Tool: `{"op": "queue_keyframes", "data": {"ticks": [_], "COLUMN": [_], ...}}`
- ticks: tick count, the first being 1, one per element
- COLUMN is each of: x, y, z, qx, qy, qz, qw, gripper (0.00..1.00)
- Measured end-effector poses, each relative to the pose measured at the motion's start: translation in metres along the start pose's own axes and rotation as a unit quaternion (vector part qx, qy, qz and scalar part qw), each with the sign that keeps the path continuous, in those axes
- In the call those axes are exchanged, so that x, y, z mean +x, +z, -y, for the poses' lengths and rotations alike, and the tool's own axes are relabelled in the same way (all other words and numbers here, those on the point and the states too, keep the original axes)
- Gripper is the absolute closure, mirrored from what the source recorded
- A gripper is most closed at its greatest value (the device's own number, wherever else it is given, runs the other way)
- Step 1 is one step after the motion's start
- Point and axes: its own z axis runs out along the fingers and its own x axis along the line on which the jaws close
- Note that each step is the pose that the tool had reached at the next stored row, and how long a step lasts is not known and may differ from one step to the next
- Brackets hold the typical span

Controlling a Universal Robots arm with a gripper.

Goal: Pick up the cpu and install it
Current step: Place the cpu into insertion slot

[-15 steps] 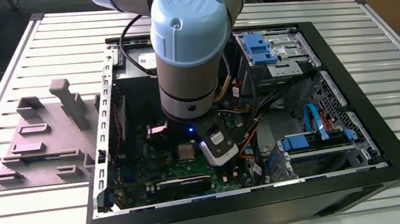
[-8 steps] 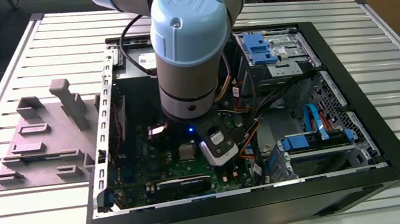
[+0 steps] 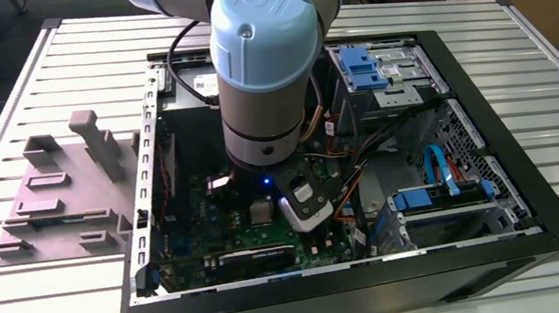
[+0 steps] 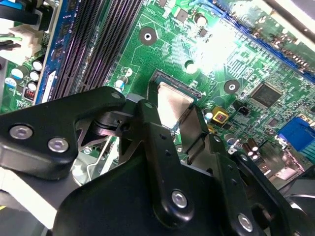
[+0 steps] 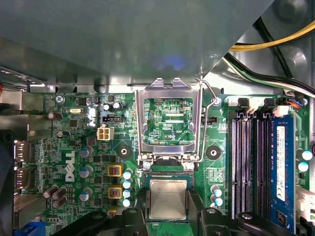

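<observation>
- Large mauve-grey plastic tray with upright blocks [image 3: 53, 202]: stood at the exterior view's left on the ribbed silver metal table [image 3: 23, 312], outside the case and well apart from the work.
- Black open-sided computer case [image 3: 328, 305]: lay on the table with its green motherboard [image 5: 74, 147] exposed.
- Black square socket frame [image 5: 167, 172]: sat on the motherboard beneath the arm. Its hinged metal bracket [image 5: 140, 123] was folded back, clear of the opening.
- The cpu [image 5: 168, 196], a small flat square chip with a shiny silver metal top: sat squarely over the socket frame, between the fingers. Whether it was fully seated could not be told.
- Black two-fingered gripper [image 5: 168, 210] on the grey-and-blue arm [image 3: 269, 63]: hung low inside the case. Its fingers [image 4: 150, 128] pressed on two opposite edges of the cpu, pinching it.
- Handling note, as a judgement: the chip wanted keeping level and square to the frame. It should go straight down with no sideways slide across the contacts and no pressing. The grip should hold until the chip lay flat, and the bracket should stay untouched.
- Blue-tabbed metal drive bays [image 3: 359, 64]: sat at the exterior view's right, well apart.
</observation>
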Motion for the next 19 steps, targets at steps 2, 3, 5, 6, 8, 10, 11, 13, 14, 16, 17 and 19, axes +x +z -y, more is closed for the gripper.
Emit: {"op": "queue_keyframes", "data": {"ticks": [2,3,5,6,8,10,11,13,14,16,17,19], "x": [0.0000,0.0000,0.0000,0.0000,0.0000,0.0000,0.0000,0.0000,-0.0001,-0.0002,-0.0003,-0.0003], "y": [-0.0001,-0.0003,-0.0004,-0.0005,-0.0007,-0.0007,-0.0008,-0.0009,-0.0009,-0.0008,-0.0008,-0.0008], "z": [0.0000,0.0000,-0.0001,0.0000,0.0000,0.0000,0.0000,0.0005,0.0006,0.0006,0.0007,0.0007], "qx": [0.0000,0.0000,0.0000,0.0000,0.0002,0.0002,0.0003,0.0004,0.0004,0.0003,0.0003,0.0003], "qy": [0.000,-0.001,-0.002,-0.003,-0.004,-0.005,-0.005,-0.005,-0.005,-0.005,-0.005,-0.005], "qz": [0.0000,0.0001,0.0001,0.0000,-0.0001,-0.0001,-0.0001,-0.0002,-0.0002,-0.0001,-0.0001,-0.0002], "qw": [1.00000,1.00000,1.00000,0.99999,0.99999,0.99999,0.99999,0.99999,0.99999,0.99999,0.99999,0.99999], "gripper": [0.57,0.57,0.57,0.57,0.57,0.57,0.57,0.57,0.57,0.57,0.57,0.57]}}
